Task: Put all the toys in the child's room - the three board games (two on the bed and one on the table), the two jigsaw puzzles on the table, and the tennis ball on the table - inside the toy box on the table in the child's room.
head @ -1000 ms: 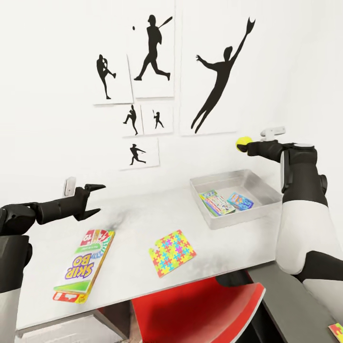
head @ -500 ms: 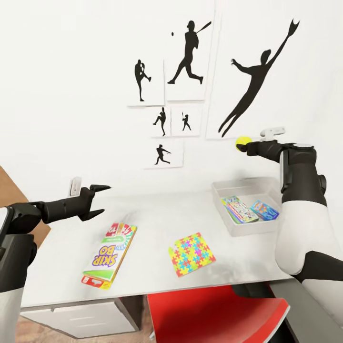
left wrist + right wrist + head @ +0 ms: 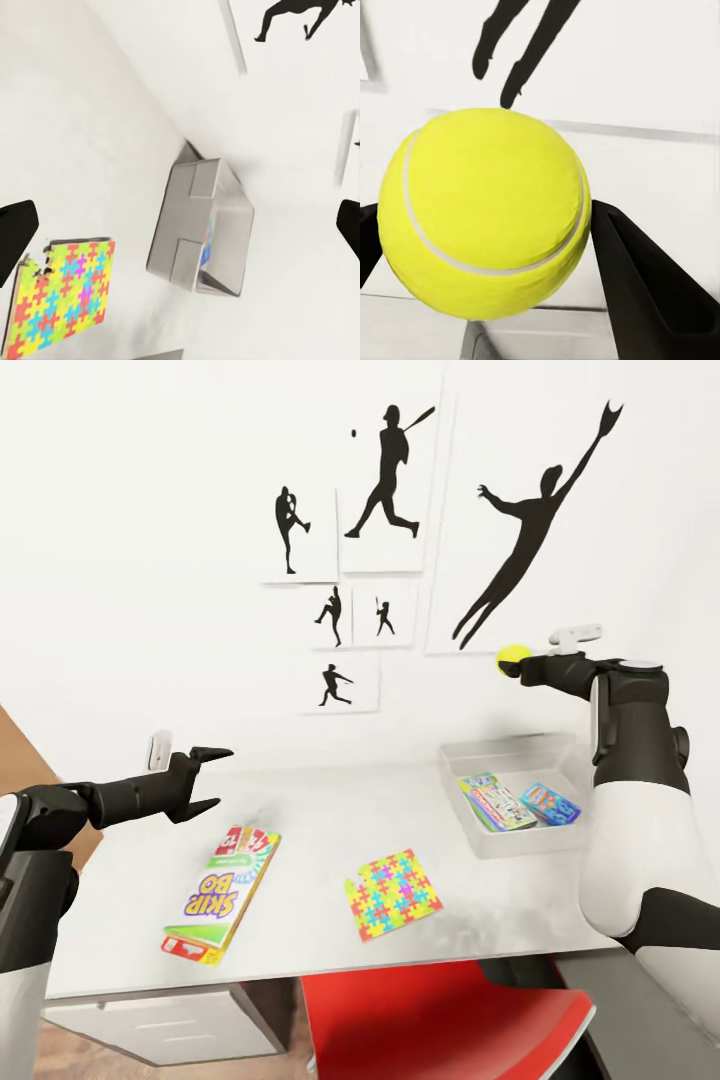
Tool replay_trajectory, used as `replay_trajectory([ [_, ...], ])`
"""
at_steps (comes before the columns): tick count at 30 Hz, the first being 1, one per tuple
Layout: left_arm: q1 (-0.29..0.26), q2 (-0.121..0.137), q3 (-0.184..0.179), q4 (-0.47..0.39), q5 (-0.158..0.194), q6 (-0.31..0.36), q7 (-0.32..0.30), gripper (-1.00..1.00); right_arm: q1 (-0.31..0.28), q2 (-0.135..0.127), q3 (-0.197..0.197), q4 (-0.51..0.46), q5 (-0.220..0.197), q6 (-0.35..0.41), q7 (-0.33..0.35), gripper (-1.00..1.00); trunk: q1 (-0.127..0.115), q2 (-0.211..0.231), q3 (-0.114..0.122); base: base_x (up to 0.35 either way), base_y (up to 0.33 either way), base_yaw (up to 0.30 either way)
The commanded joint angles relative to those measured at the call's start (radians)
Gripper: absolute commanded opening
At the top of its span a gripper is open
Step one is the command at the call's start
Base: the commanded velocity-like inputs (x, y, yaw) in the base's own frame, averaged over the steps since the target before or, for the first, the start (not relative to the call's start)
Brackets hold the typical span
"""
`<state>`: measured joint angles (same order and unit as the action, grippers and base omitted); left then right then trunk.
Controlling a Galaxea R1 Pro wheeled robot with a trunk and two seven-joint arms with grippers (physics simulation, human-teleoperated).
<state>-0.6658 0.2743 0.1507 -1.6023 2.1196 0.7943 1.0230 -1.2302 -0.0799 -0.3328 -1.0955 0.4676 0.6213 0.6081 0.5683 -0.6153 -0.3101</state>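
Jigsaw puzzle point(image 3: 393, 893) left of toy box point(image 3: 462, 756)

"SKIP BO" stands in large purple letters on the mostly white board game point(image 3: 221, 895) lying on the table point(image 3: 300, 820), at about eight o'clock in the head view. Print on the boxes in the toy box point(image 3: 505, 755) is too small to read.
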Motion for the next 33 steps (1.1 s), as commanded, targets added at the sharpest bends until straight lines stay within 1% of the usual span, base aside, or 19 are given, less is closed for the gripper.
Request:
replay_trajectory([
  [1, 0.000, -0.001, 0.001, -0.001, 0.009, 0.003, 0.010, 1.00, -0.001, 0.000, -0.002, -0.001, 0.008, 0.003, 0.009, -1.00, 0.000, -0.002, -0.002, 0.000, -0.296, 0.001],
  [5, 0.001, -0.001, 0.001, 0.000, 0.011, 0.003, 0.004, 1.00, 0.002, -0.001, -0.003, -0.001, 0.008, 0.002, 0.011, -1.00, 0.000, -0.002, -0.002, 0.000, -0.232, 0.001],
  [12, 0.002, -0.001, 0.001, -0.003, 0.013, 0.003, 0.001, 1.00, 0.004, -0.001, -0.002, -0.001, 0.008, 0.000, 0.014, -1.00, 0.000, -0.002, -0.002, 0.009, -0.034, 0.000],
  [19, 0.002, -0.001, 0.002, -0.004, 0.013, 0.002, 0.001, 1.00, 0.005, -0.003, -0.003, -0.001, 0.008, 0.001, 0.015, -1.00, 0.000, -0.002, -0.002, 0.212, -0.003, 0.000],
  [28, 0.002, -0.001, 0.003, -0.005, 0.013, 0.002, 0.000, 1.00, 0.005, -0.004, -0.003, -0.001, 0.008, 0.003, 0.017, -1.00, 0.000, -0.002, -0.002, 0.047, -0.001, 0.000],
  [33, 0.002, -0.001, 0.003, -0.004, 0.013, 0.002, 0.000, 1.00, 0.005, -0.005, -0.001, 0.006, 0.012, 0.005, 0.018, -1.00, 0.000, -0.002, -0.002, 0.125, -0.069, 0.000],
])
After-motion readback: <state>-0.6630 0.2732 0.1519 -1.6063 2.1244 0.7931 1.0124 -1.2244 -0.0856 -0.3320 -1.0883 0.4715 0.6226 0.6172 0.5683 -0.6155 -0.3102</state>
